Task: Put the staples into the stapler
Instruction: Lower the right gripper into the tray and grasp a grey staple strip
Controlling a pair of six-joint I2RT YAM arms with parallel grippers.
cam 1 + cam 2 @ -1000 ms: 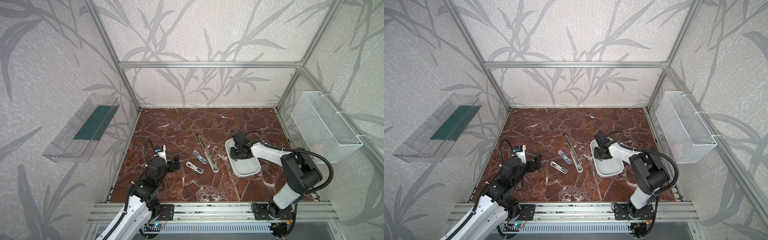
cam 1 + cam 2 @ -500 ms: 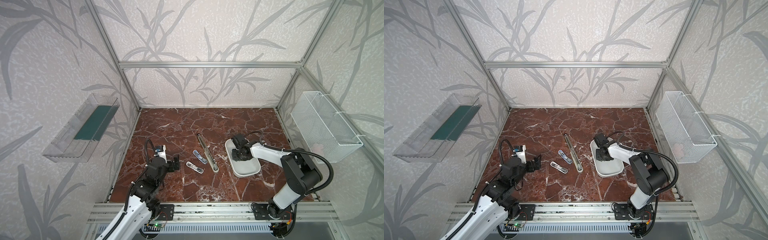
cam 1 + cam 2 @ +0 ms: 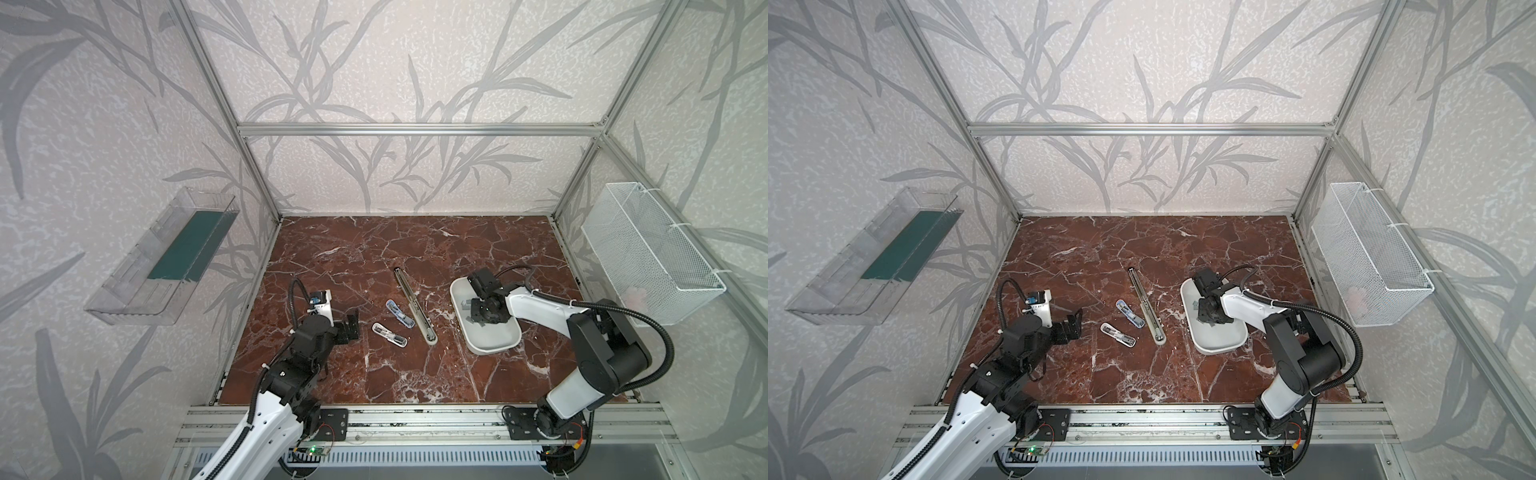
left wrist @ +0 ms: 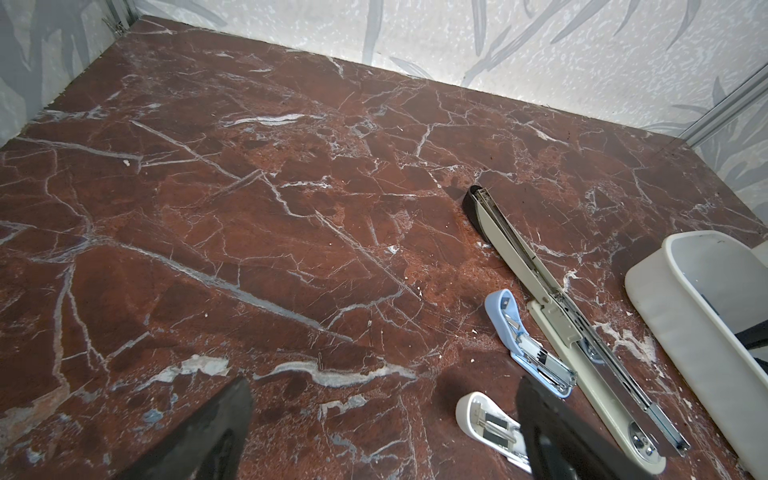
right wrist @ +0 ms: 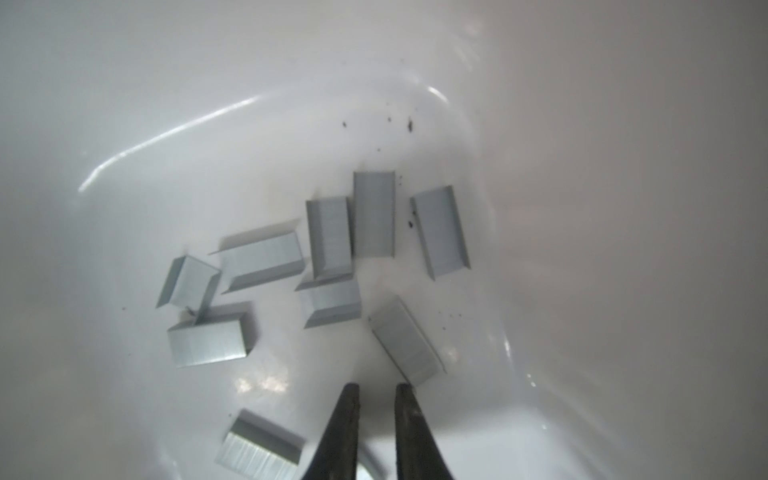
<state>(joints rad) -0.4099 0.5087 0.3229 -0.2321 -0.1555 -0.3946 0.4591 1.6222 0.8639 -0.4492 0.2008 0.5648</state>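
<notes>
The staples (image 5: 328, 237) lie loose in the white tray (image 3: 494, 345), toward its 11 o'clock end, at 3 o'clock from the staplers (image 3: 415, 305) on the worktop (image 3: 374, 249); the right tool (image 5: 378, 395) hangs directly over them, tips a narrow gap apart, pinching nothing; the nearest strip (image 5: 405, 338) sits just beyond one tip, its long axis slanting across that gap, so a wrist turn seems needed; the left tool (image 3: 352, 327), spread wide, is at 9 o'clock, well apart; the strips are short, dull grey channels, some touching.
</notes>
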